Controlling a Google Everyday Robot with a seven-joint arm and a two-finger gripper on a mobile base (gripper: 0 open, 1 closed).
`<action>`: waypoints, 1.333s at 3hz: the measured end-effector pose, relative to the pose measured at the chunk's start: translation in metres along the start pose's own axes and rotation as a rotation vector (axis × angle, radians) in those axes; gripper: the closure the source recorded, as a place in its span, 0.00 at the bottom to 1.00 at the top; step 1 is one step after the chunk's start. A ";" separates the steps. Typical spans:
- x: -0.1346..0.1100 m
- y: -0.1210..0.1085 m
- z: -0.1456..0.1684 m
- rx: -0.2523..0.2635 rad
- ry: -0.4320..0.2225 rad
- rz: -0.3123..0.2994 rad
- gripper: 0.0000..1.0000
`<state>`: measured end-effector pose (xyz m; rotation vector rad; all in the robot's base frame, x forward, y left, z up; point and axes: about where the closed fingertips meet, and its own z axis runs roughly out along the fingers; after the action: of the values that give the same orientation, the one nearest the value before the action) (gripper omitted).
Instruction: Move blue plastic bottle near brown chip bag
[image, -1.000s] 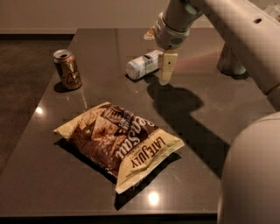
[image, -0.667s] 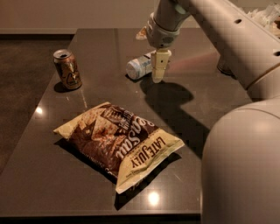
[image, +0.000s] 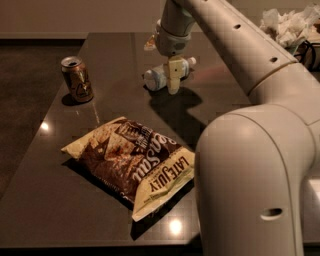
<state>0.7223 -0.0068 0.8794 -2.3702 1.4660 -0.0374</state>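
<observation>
Where a dark floor (image: 25, 100) meets a pale wall (image: 75, 15) at the back of the room, we record a dark, glossy table (image: 65, 210) filling most of the view, with small bright reflections on its near part. The robot's white arm (image: 250, 165) rises in the right foreground and reaches back over the table's far half. The brown chip bag (image: 132, 162) lies flat and angled near the table's centre, its "LATE JULY" end toward the front edge. A heap of crumpled white material (image: 287, 25) sits at the far right. A gold-brown can (image: 77, 79) stands upright near the left edge, well apart from the bag. The blue plastic bottle (image: 157, 77) lies on its side on the far half, cap pointing right, also well apart from the bag. The gripper (image: 172, 76) hangs straight down at the bottle, crossing its middle. We cannot tell how far it is open, but it does not have hold.
</observation>
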 end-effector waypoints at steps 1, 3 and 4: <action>-0.001 -0.005 0.012 -0.046 0.030 -0.042 0.00; 0.007 -0.006 0.022 -0.104 0.110 -0.094 0.40; 0.007 -0.001 0.009 -0.093 0.155 -0.143 0.64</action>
<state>0.7281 -0.0097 0.8707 -2.5956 1.3894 -0.1970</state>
